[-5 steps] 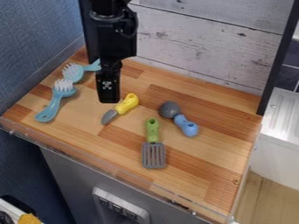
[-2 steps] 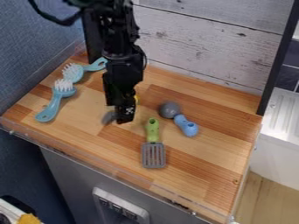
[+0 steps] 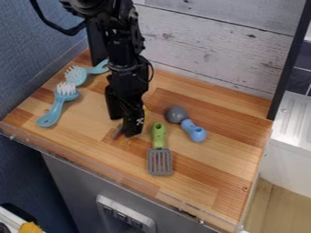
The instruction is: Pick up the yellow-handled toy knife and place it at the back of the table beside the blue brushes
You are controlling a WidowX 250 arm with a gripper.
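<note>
the pincer (image 3: 126, 127) is low over the surface (image 3: 206, 179), left of the frame's middle, at the small knife (image 3: 117, 133), which is mostly hidden behind it; i cannot tell whether it is open or closed. a good hold here would likely sit square across the handle near its middle, with light downward pressure and an even squeeze, so the knife doesn't roll. the green spatula (image 3: 159, 136) lies near, just right, so sideways sweeps risk knocking it.
</note>
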